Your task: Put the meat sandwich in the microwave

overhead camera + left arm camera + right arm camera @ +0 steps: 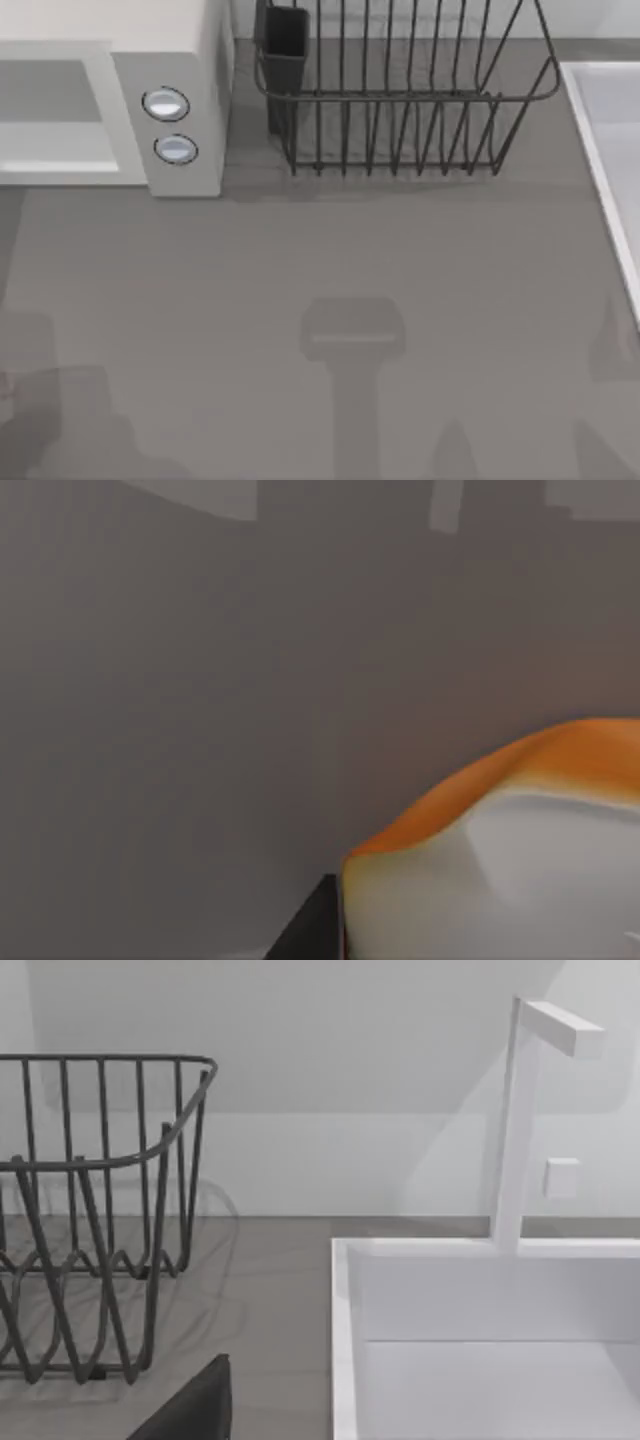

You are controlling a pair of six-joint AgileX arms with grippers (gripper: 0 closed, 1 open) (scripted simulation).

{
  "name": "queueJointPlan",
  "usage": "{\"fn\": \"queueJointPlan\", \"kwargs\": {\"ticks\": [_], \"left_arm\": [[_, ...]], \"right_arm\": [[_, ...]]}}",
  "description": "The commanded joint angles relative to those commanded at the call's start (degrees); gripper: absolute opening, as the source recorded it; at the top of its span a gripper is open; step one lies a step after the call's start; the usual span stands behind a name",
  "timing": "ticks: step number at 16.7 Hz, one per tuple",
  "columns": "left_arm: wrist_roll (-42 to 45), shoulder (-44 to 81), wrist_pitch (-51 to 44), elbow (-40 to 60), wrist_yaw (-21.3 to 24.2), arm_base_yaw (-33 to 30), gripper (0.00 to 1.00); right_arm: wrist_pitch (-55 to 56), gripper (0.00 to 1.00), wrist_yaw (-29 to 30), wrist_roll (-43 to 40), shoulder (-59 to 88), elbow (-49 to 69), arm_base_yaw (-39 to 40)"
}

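Observation:
The meat sandwich (520, 780) shows very close in the left wrist view, with an orange-brown crust over a pale side. One dark finger (312, 928) of my left gripper presses against its edge, so the gripper is shut on it. The microwave (185, 95) stands at the table's back left. It is white, with two round silvery-blue knobs (166, 104) on its pale front panel and its cavity (55, 120) showing to the left of them. A dark finger (195, 1412) of my right gripper sits low in the right wrist view, near the sink.
A dark wire dish rack (400, 100) with a black cutlery cup (283, 45) stands at the back middle, right of the microwave. A white sink (610, 150) with a faucet (520, 1120) lies along the right side. Arm shadows fall on the grey tabletop (350, 340).

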Motion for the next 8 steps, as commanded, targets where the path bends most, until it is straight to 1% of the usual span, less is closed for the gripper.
{"fn": "queueJointPlan", "kwargs": {"ticks": [4,5,8], "left_arm": [[0.0,0.0,0.0,0.0,0.0,0.0,0.02],[0.0,0.0,0.0,0.0,0.0,0.0,0.00],[0.0,0.0,0.0,0.0,0.0,0.0,0.00]], "right_arm": [[0.0,1.00,0.0,0.0,0.0,0.0,0.0],[0.0,1.00,0.0,0.0,0.0,0.0,0.0],[0.0,1.00,0.0,0.0,0.0,0.0,0.0]]}}
